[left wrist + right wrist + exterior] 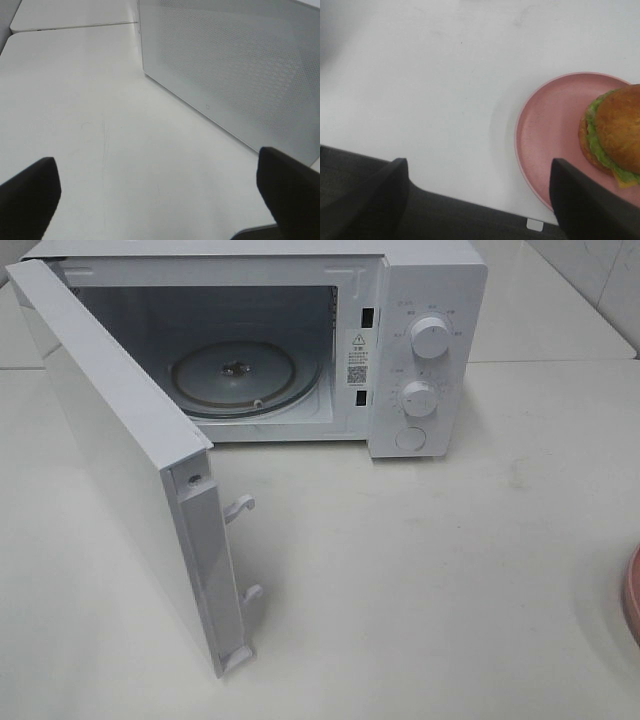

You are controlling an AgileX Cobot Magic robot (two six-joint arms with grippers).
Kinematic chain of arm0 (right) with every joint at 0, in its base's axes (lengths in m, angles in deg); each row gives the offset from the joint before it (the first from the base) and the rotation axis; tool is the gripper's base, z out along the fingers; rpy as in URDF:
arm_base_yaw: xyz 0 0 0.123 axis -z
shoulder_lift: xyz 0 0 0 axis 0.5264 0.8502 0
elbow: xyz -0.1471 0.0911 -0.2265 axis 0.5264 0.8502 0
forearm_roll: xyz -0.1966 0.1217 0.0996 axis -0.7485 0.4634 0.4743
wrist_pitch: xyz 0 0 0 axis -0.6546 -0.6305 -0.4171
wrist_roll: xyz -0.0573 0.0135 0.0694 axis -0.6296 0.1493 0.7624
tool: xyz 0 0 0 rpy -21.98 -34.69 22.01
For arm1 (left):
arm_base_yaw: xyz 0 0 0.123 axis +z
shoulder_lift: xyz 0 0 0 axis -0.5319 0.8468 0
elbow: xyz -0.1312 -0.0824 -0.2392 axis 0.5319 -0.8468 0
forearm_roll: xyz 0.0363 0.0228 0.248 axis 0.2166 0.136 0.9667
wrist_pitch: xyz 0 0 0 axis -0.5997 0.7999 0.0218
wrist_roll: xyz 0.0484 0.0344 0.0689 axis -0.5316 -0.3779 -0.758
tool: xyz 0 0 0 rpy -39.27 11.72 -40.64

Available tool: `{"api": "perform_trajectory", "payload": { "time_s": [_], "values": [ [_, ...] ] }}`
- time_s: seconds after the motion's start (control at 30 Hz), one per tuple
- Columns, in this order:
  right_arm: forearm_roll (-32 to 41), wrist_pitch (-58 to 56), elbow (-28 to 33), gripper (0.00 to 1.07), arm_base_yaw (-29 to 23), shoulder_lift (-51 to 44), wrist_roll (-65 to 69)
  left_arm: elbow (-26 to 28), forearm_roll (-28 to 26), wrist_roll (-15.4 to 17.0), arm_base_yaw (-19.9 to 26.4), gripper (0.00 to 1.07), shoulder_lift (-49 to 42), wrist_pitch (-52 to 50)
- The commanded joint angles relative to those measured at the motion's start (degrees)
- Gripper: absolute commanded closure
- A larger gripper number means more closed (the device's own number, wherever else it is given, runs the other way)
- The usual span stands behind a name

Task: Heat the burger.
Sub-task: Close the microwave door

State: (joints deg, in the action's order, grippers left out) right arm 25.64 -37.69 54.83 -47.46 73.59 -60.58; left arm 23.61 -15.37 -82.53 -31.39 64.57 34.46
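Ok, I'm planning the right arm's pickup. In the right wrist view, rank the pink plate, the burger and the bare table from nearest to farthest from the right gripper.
1. Bare table: directly between the fingertips of the open right gripper.
2. Pink plate: off to one side, its rim beside one finger.
3. Burger: on the plate's far part, cut by the picture's edge.

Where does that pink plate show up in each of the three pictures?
Exterior high: only a sliver of the pink plate at the right edge.
Left wrist: not in it.
Right wrist: the plate fills the lower right, with the burger on it.
Shared landmark: the white table.
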Motion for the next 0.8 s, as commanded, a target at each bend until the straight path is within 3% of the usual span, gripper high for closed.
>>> {"api": "perform_trajectory", "payload": {
  "time_s": [0.03, 0.43, 0.8],
  "values": [
    [0.23, 2.29, 1.43, 0.31, 3.32, -4.07, -0.74, -0.17, -0.06, 0.23, 0.17, 0.07, -1.09, -0.69],
    [0.23, 3.78, 2.35, 0.31, 10.77, -14.90, -0.92, -0.17, -0.06, 0.23, 0.17, 0.07, -1.09, -0.69],
    [0.23, 3.78, 2.35, 0.32, 10.89, -14.90, -0.92, -0.17, -0.06, 0.23, 0.17, 0.07, -1.09, -0.69]
  ]
}}
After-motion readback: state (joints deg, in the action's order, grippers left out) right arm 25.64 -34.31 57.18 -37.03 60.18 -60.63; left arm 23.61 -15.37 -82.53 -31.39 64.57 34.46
